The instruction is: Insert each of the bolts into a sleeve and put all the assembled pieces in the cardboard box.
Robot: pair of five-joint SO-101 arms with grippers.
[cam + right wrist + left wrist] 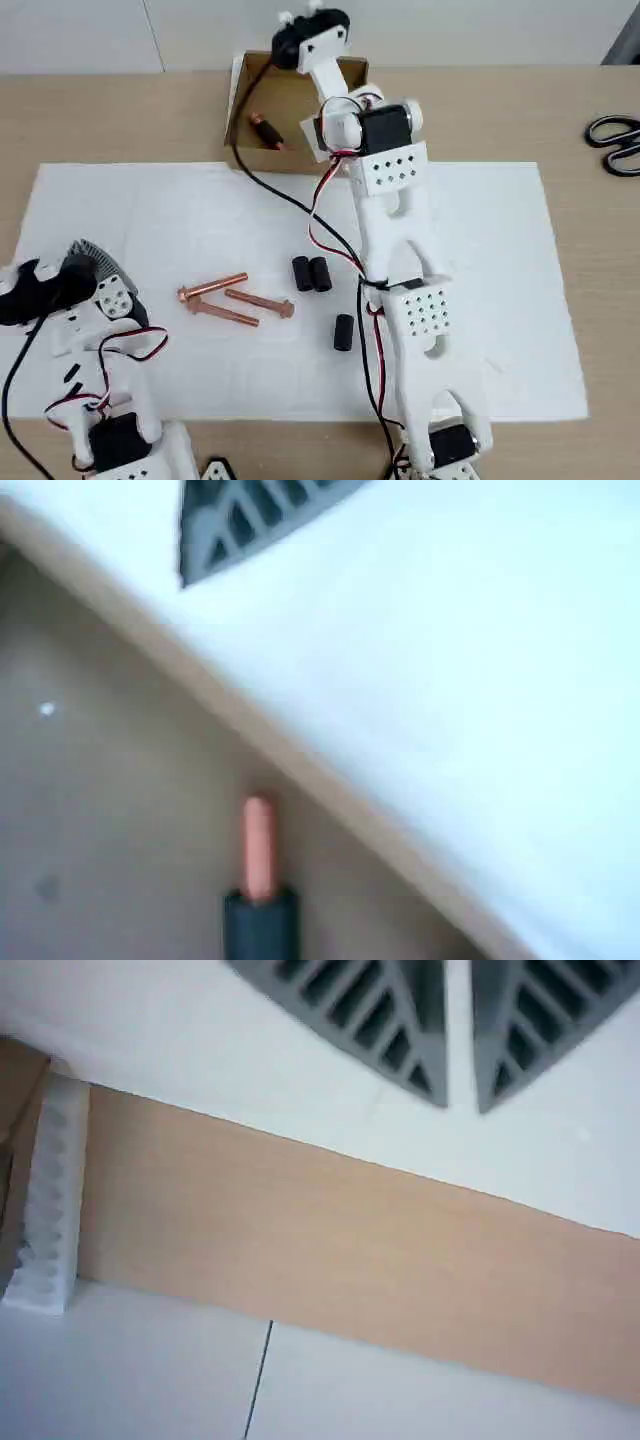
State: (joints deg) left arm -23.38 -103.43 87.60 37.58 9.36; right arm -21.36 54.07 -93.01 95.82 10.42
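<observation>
Three copper bolts [232, 300] lie on the white paper. To their right sit two black sleeves [311, 273] side by side and a third sleeve [343, 331] nearer the front. An assembled piece [266, 131] [260, 880], a bolt in a sleeve, rests in the cardboard box [250, 75]. My right gripper [303, 42] hangs open over the box's far side, holding nothing; one grey finger [240, 525] shows above the piece. My left gripper [90, 262] [462, 1105] is at the paper's left edge, away from the parts, its fingers together with a thin slit and nothing between them.
Black scissors [615, 145] lie at the table's far right. The right arm [400, 250] stretches across the paper, just right of the sleeves, with its cables [330, 225] trailing beside it. A white bumpy strip lies along the cardboard box's left side.
</observation>
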